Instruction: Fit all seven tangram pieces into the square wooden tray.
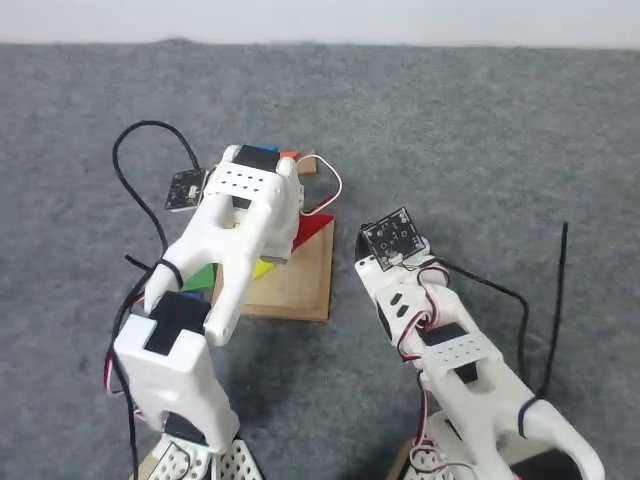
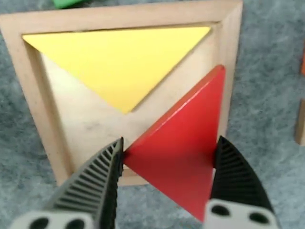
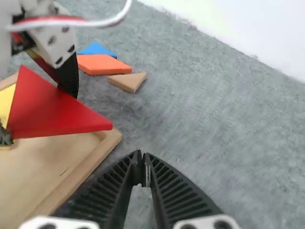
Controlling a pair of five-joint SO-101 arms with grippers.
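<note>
Jaws of the left pincer (image 2: pixel 170 143) stand half open, clamped on the red triangle (image 2: pixel 181 162), which overhangs the rim of the wooden tray (image 2: pixel 16 76) near the yellow triangle (image 2: pixel 119 57) seated inside. The right pincer (image 3: pixel 142 162) hangs closed and empty beside the tray, with an orange piece (image 3: pixel 102 64) and a tan piece (image 3: pixel 127 81) beyond.

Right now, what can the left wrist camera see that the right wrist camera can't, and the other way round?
Left wrist view, not the right: a green piece just beyond the wooden tray, and the yellow triangle in full, lying flat inside the tray.

Right wrist view, not the left: the right gripper, shut with nothing in it, and a blue piece on the carpet.

Both: the red triangle clamped in the left gripper over the tray's edge, plus tray, some yellow, and grey carpet.
</note>
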